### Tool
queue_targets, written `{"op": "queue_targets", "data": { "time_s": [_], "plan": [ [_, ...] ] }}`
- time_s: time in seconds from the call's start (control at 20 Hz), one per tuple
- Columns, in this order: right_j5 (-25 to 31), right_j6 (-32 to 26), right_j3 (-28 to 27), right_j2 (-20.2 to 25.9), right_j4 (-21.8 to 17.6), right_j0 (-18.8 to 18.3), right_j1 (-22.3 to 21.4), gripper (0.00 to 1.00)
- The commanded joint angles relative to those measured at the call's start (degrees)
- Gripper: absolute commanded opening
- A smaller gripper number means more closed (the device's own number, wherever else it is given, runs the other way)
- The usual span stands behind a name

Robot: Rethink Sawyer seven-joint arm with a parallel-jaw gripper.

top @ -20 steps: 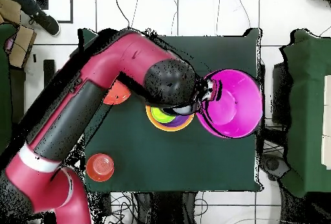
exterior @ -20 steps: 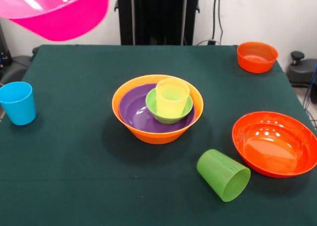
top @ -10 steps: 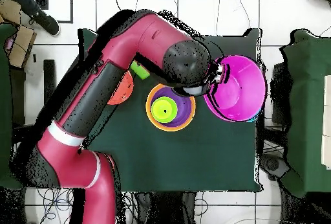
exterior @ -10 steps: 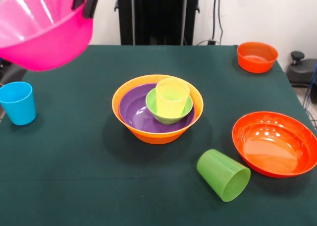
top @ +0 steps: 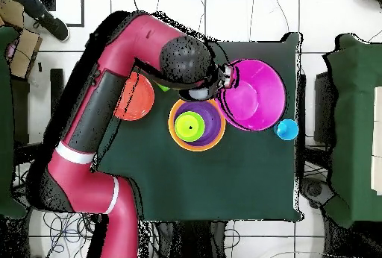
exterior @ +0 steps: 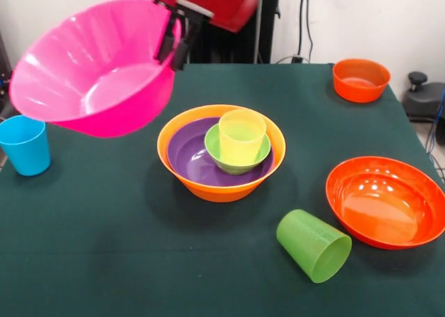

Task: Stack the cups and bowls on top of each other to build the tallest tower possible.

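My gripper is shut on the rim of the large pink bowl, which hangs tilted above the table, left of the tower. From overhead the pink bowl sits beside the gripper. The tower stands mid-table: a large orange bowl holding a purple bowl, a small green bowl and a yellow cup; in the overhead view the tower shows beneath the arm. A blue cup stands upright at the left edge. A green cup lies on its side at front right.
A wide red-orange bowl rests at the right edge, and a small orange bowl sits at the far right corner. Overhead, the blue cup stands near the table's right edge and the red-orange bowl lies partly under the arm.
The pink bowl has come down and moved rightward in the front view, closer to the tower, with the gripper now showing on its rim. Everything on the table stayed put.
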Motion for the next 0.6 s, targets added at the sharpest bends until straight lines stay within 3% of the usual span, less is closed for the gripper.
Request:
{"op": "queue_targets", "data": {
  "time_s": [0.05,0.6],
  "plan": [
    [-6.2,22.0,-6.5,-8.5,5.8,-1.9,0.7,0.00],
    [-8.8,23.0,-5.3,-10.9,6.5,-2.5,1.0,0.00]
  ]
}}
